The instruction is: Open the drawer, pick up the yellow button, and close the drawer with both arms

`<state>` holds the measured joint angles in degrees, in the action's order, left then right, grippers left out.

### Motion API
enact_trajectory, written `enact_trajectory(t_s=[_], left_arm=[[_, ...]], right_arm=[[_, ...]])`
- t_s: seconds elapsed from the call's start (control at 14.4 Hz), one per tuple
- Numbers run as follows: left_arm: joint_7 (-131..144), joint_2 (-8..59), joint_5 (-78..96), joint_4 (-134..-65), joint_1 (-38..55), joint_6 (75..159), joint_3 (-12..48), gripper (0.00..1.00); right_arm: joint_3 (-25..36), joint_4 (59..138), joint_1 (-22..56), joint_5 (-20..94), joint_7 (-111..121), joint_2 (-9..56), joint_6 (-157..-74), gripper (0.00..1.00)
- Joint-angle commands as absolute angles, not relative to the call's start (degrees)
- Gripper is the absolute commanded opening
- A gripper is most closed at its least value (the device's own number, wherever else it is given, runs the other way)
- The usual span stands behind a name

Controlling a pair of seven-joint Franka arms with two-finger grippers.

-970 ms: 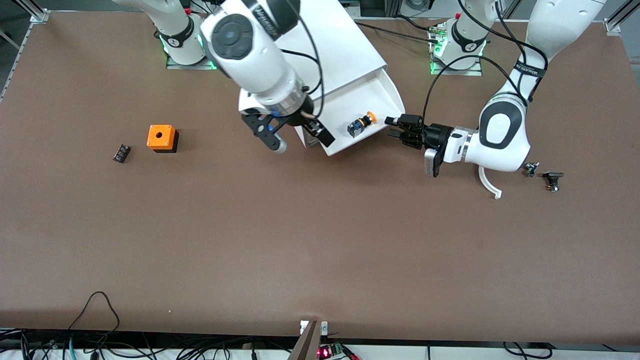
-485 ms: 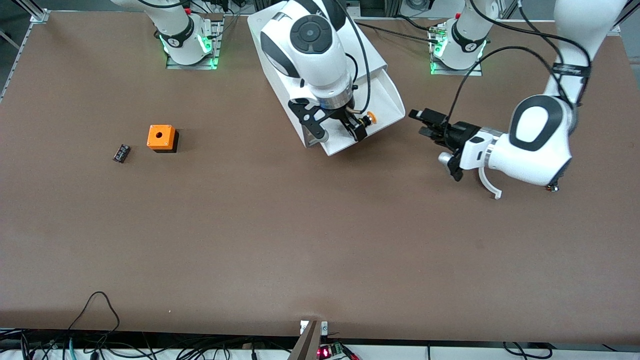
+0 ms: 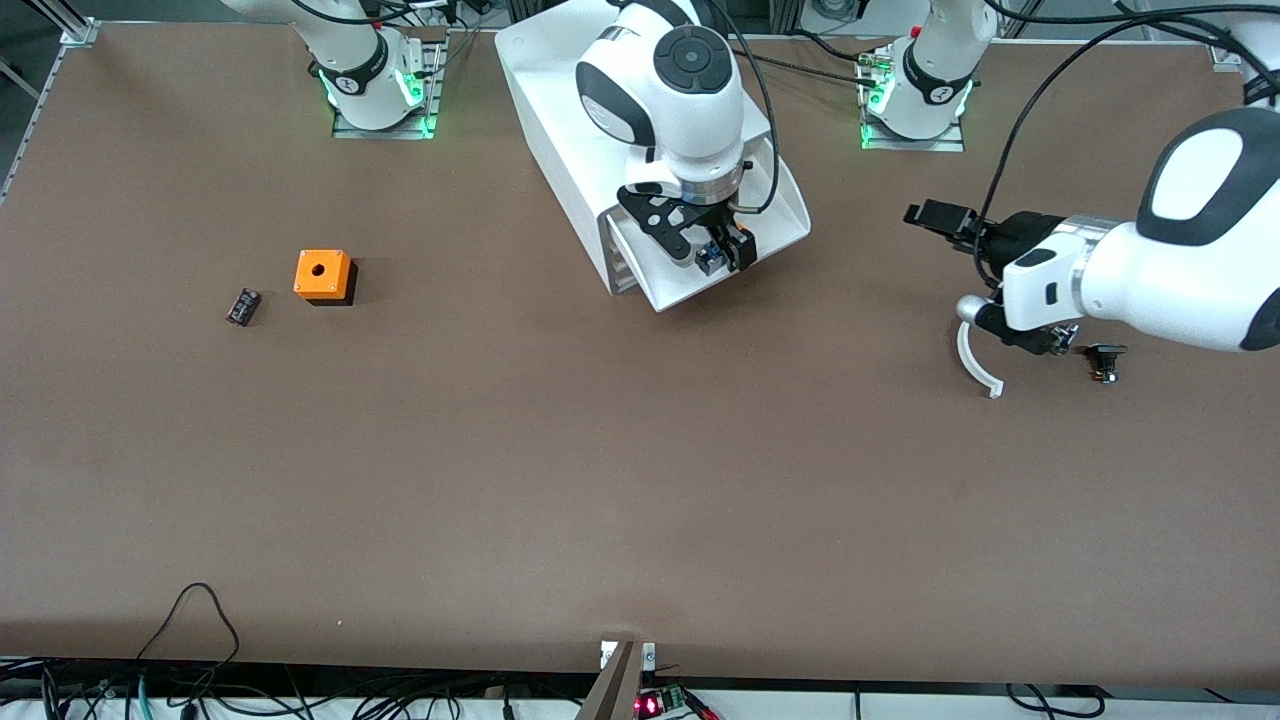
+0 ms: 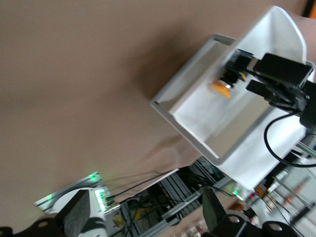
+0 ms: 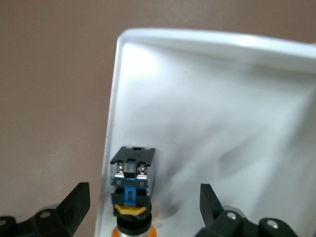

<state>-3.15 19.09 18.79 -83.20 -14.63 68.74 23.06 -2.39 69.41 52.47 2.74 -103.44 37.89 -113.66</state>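
The white drawer (image 3: 785,200) stands pulled out of the white cabinet (image 3: 560,110). The button (image 3: 711,258) lies on its side in the drawer, with a blue-black body and an orange-yellow cap. My right gripper (image 3: 712,252) is open just above it, one finger on each side, not touching. In the right wrist view the button (image 5: 132,187) lies between the open fingers (image 5: 74,205) of the right gripper (image 5: 143,207). My left gripper (image 3: 925,217) is open and empty over the table beside the drawer, toward the left arm's end. The left wrist view (image 4: 143,217) shows the drawer (image 4: 207,113) and button (image 4: 227,81) farther off.
An orange box with a hole (image 3: 323,275) and a small flat black part (image 3: 243,306) lie toward the right arm's end. A curved white piece (image 3: 975,365) and a small black part (image 3: 1104,360) lie under the left arm.
My right gripper has moved a little sideways and down to just over the button in the drawer. My left gripper has drawn back from the drawer's front toward its own end of the table.
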Motion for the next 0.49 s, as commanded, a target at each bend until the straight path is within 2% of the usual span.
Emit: enact_trajectory(t_s=[0.0, 0.14, 0.28, 0.42], left_arm=[[0.96, 19.78, 7.6, -75.52, -12.84, 66.97, 24.52, 1.0], [0.53, 19.78, -1.19, -72.09, -11.0, 67.06, 24.61, 1.0], [0.44, 20.56, -6.22, -68.66, -9.85, 68.02, 24.35, 1.0], [0.53, 22.14, -7.38, -66.98, -9.76, 70.47, 24.08, 1.0]], right_arm=[[-1.85, 67.24, 53.35, 1.32, -104.59, 39.29, -113.47, 0.82], [-1.76, 67.06, 53.17, 1.49, -104.24, 39.29, -113.64, 0.49], [-1.76, 67.06, 52.74, 1.76, -104.15, 39.2, -113.56, 0.21], [-1.58, 67.06, 52.47, 1.93, -103.98, 39.2, -113.38, 0.02]])
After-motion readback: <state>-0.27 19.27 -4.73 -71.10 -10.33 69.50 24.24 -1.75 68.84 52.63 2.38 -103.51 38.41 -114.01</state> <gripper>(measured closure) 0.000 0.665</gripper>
